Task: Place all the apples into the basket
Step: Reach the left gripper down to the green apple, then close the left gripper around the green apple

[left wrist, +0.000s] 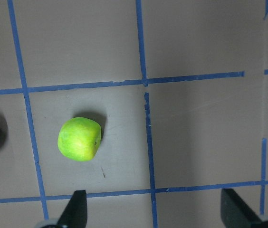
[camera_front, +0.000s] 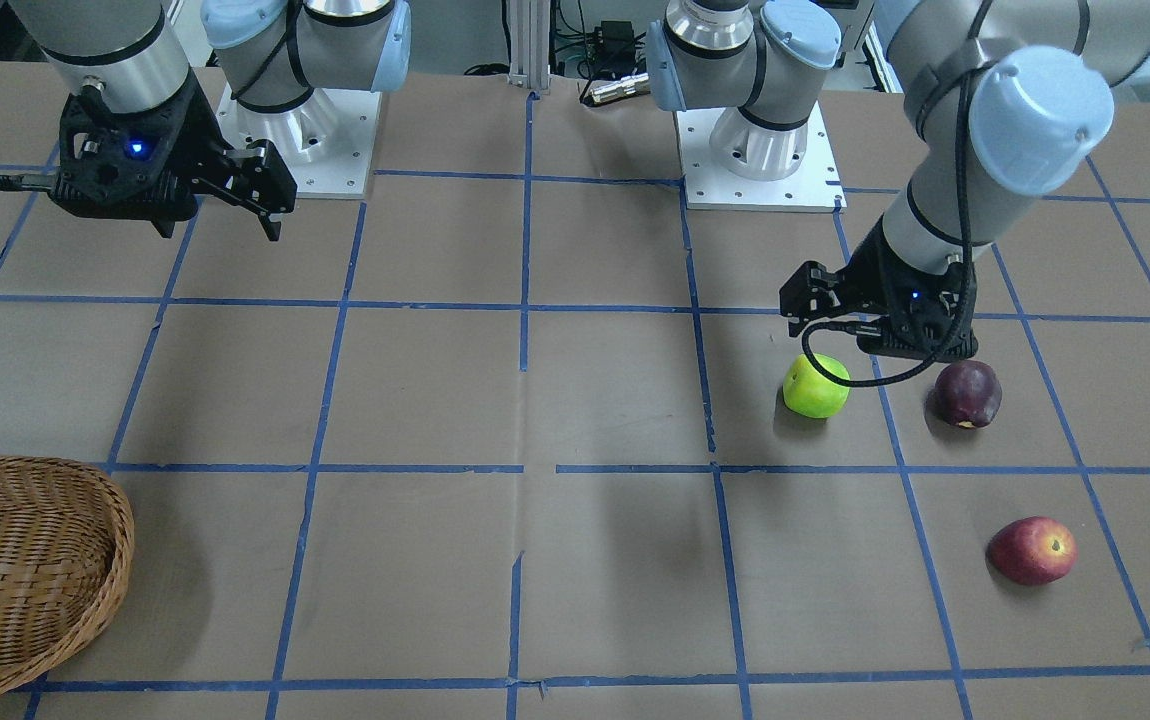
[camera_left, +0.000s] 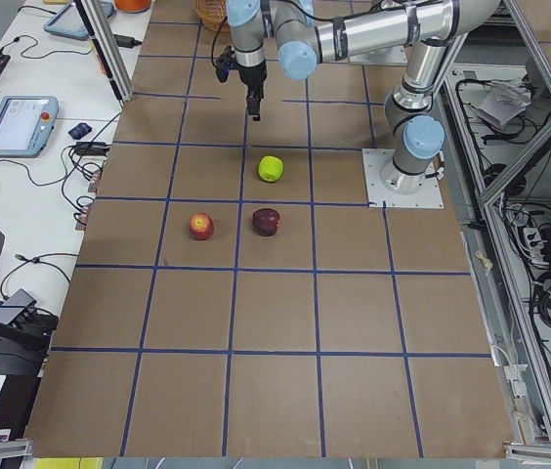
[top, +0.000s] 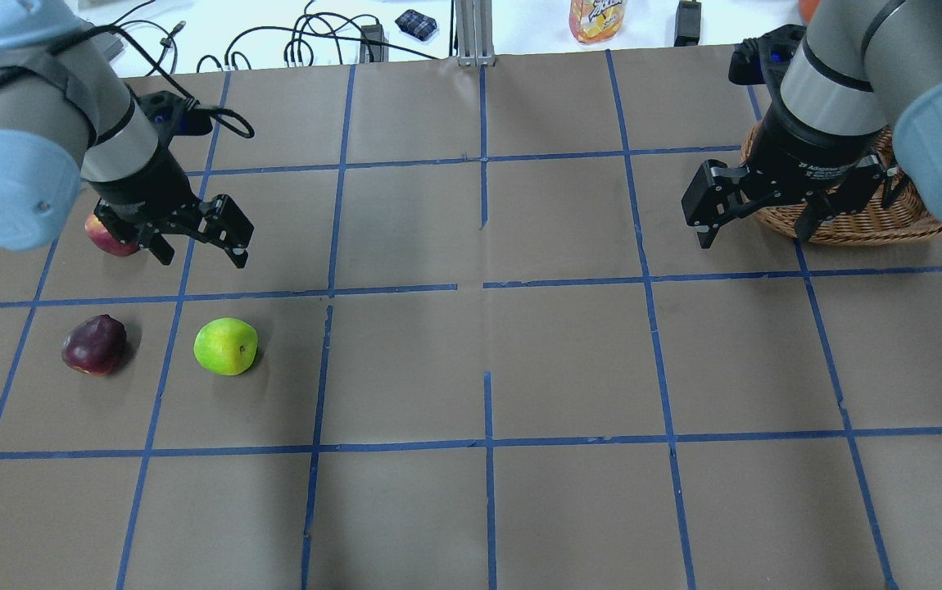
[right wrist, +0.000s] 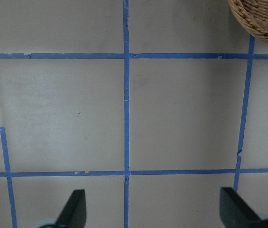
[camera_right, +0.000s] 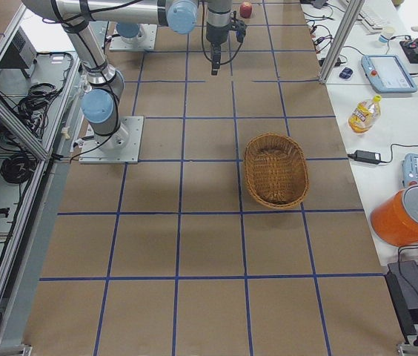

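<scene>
- Currently, none of the task is done: the oval, light-brown woven wicker basket (camera_right: pixel 276 174), at mid-frame in the right side view, holds no fruit.
- All three apples rest on the brown paper table cover (top: pixel 569 360), well apart from the basket. In the overhead view they sit at the left of the frame and the basket at the upper right.
- Bright lime-green round apple (top: pixel 226 347): lower left of the overhead frame, touching nothing.
- Dark purple-maroon apple (top: pixel 94 345): just left of the green one, with a blue tape line between them.
- Red apple with a yellowish blush (camera_front: pixel 1032 550): lower right of the front-facing frame, apart from the other two.
- Left gripper (top: pixel 202 256): jaws spread apart and holding nothing. It hangs above the table near the green apple, which shows in the left wrist view ahead of the fingertips and left of centre.
- Right gripper (top: pixel 752 238): jaws spread apart and holding nothing. It hovers high above the table, away from the basket.
- Work left, by judgement: three pick-and-carry cycles. The green apple looks the likeliest first target. A hand-over to the right arm may be needed.
</scene>
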Action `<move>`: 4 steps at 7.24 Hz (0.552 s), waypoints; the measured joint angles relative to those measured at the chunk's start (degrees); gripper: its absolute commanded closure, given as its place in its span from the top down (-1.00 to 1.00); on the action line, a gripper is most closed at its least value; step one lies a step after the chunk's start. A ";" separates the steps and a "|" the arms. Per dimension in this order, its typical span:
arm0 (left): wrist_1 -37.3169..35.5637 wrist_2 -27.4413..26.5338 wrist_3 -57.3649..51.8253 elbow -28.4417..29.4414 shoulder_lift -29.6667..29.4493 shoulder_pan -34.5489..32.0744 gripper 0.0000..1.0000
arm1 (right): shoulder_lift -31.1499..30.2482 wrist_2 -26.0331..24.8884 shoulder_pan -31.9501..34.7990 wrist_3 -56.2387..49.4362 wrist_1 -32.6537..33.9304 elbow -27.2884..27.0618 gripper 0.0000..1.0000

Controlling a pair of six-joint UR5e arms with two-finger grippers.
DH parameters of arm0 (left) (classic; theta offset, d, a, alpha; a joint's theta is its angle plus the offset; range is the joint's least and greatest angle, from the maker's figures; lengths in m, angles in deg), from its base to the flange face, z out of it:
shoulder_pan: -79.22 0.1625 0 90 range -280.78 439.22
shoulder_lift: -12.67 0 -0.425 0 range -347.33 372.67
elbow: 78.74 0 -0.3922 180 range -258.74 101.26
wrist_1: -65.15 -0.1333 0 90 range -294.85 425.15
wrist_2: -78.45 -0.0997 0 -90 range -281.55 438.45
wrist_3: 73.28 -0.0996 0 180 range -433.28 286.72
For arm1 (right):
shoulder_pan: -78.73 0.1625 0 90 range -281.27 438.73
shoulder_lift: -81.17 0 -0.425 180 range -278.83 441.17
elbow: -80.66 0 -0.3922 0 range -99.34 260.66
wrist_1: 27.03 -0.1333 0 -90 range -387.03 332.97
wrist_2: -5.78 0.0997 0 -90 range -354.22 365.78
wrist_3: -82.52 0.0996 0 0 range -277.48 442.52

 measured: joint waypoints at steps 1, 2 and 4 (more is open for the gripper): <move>-4.93 -0.21 -4.51 -4.93 -0.84 2.42 1.00 | 0.00 0.20 -0.01 0.01 -0.05 0.06 1.00; -7.97 -0.59 -9.28 -8.46 -1.74 4.02 1.00 | 0.00 0.28 0.01 0.04 -0.05 0.09 1.00; -10.71 -1.00 -14.46 -11.12 -4.57 5.55 1.00 | 0.06 0.41 0.07 0.05 0.11 -0.19 1.00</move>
